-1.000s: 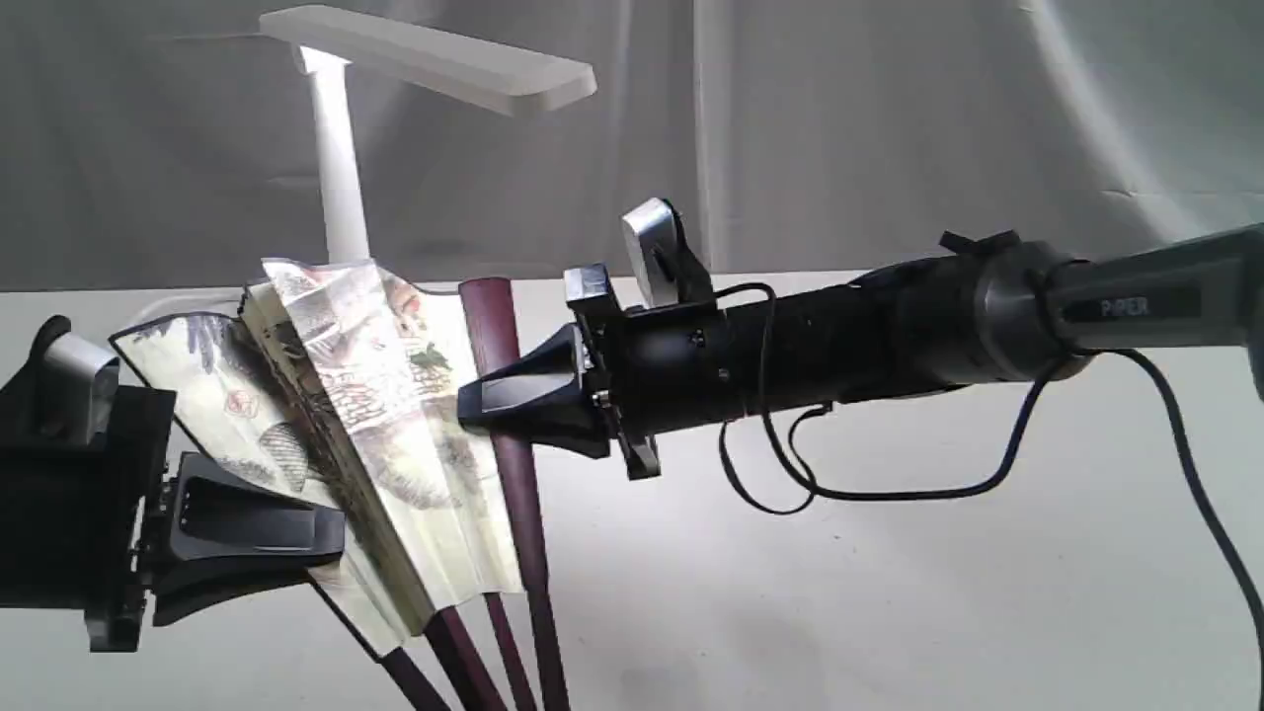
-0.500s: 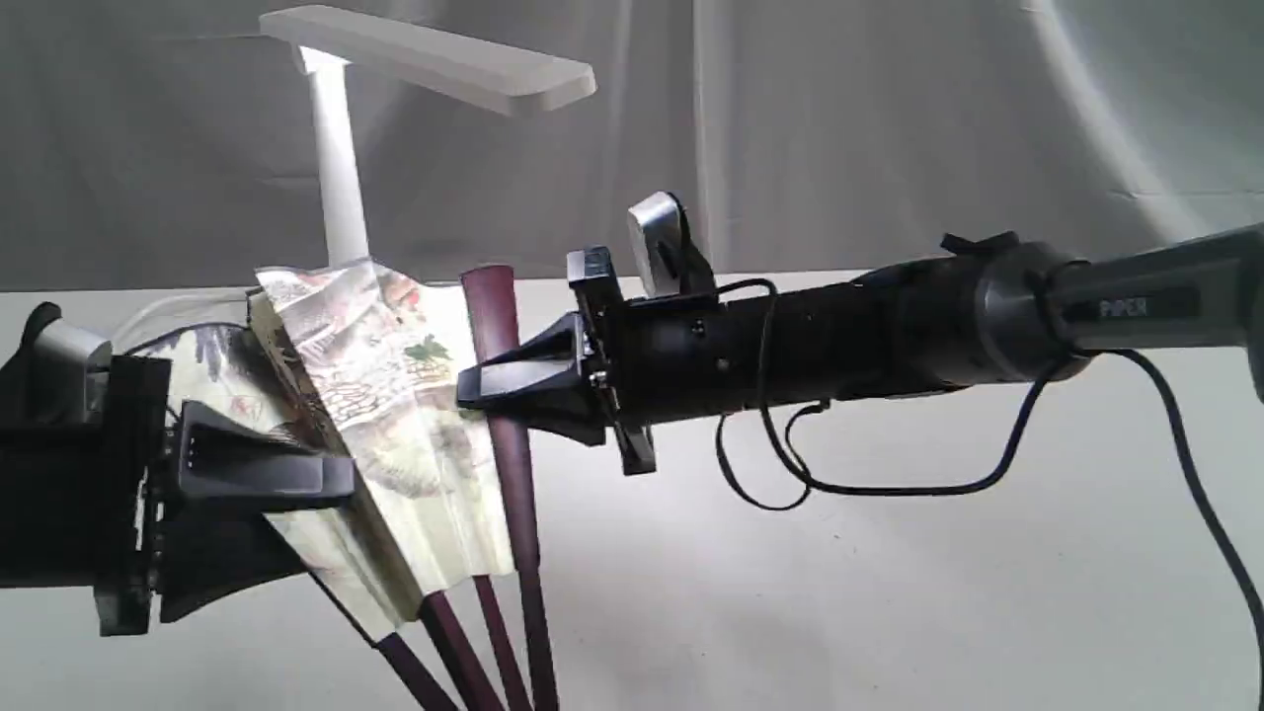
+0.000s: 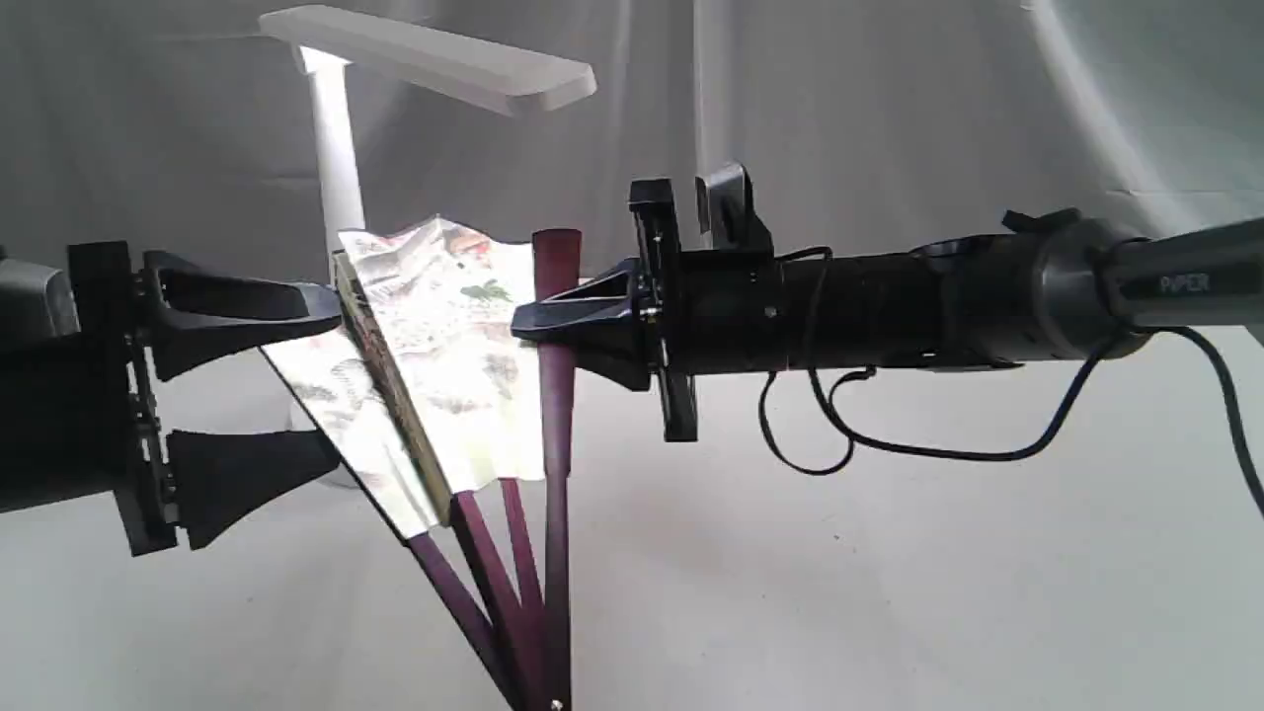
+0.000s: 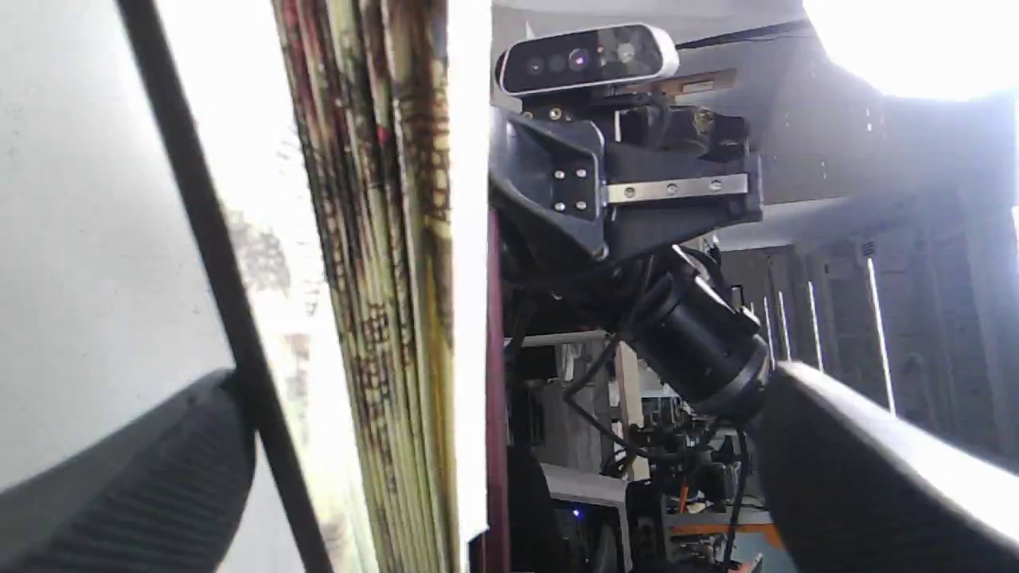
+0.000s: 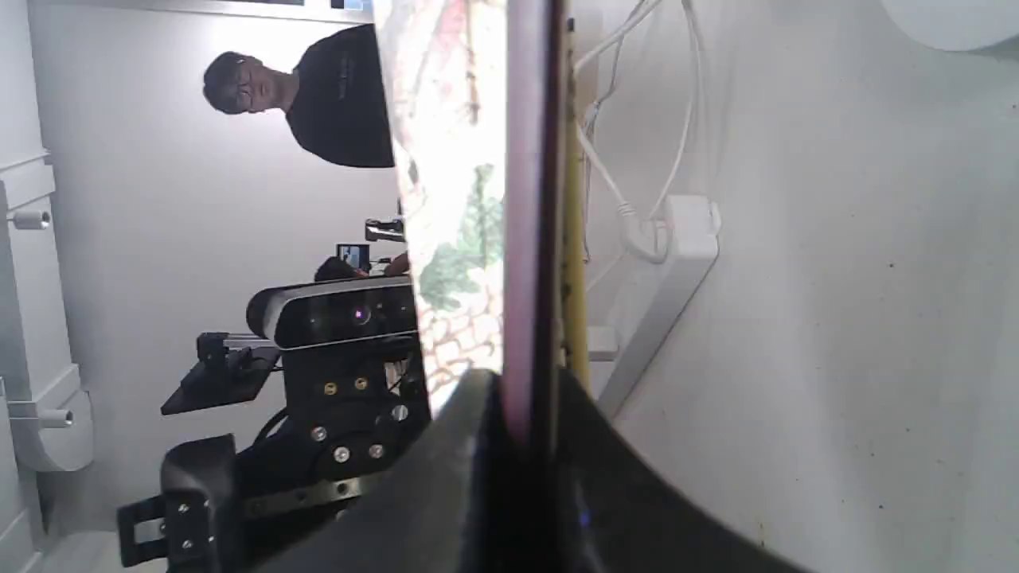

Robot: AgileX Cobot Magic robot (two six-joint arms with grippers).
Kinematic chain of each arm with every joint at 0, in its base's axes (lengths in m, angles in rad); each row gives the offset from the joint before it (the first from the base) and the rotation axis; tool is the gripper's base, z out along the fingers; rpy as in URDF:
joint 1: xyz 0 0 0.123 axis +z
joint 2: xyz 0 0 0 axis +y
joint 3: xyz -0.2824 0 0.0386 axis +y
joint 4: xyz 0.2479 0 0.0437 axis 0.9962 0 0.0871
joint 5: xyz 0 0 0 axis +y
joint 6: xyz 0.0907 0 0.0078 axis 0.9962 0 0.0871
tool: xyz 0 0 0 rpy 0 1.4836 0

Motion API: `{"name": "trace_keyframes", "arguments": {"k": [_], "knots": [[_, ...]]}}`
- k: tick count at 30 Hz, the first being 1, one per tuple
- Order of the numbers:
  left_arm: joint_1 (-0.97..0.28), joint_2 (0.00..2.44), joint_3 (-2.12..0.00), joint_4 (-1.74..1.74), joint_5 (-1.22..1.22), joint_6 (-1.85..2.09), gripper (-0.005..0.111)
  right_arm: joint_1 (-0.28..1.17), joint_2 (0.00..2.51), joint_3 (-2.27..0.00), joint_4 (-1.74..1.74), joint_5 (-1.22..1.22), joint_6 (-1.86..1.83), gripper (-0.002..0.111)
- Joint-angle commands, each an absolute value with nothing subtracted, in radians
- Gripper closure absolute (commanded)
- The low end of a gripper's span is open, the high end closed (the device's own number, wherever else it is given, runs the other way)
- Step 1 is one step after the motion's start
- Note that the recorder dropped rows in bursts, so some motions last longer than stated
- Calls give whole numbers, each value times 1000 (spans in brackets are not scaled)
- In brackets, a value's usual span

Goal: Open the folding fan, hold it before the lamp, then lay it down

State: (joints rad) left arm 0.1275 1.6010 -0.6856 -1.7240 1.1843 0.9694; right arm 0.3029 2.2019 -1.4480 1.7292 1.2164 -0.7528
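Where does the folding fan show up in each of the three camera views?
Exterior view: the folding fan stands left of centre, half spread.
Left wrist view: its pleats, edge-on, inside the open left gripper.
Right wrist view: its leaf beside the maroon outer rib.
Shared landmark: that rib, clamped in the right gripper.

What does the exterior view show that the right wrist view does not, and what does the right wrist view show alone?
Only the exterior view: the bar head and stem of the white plastic desk lamp. Only the right wrist view: a person in a black shirt and a white power strip. Both: the right gripper shut on the outer maroon rib of the cream paper folding fan.
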Motion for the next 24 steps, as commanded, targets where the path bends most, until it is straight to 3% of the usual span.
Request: {"name": "trace_keyframes", "arguments": {"k": [1, 4, 9, 12, 24], "knots": [[128, 1594, -693, -1744, 1081, 998, 22, 313, 2189, -1442, 1744, 1221, -728, 108], [128, 1594, -693, -1744, 989, 1003, 27, 315, 2189, -1442, 1744, 1221, -726, 108], [128, 1594, -702, -1744, 928, 1009, 59, 318, 2189, -1442, 1744, 1221, -724, 108], [128, 1594, -716, -1744, 884, 992, 69, 328, 2189, -1442, 1744, 1221, -717, 108], [128, 1594, -728, -1744, 796, 970, 70, 331, 2189, -1444, 1744, 1221, -670, 108]]}}
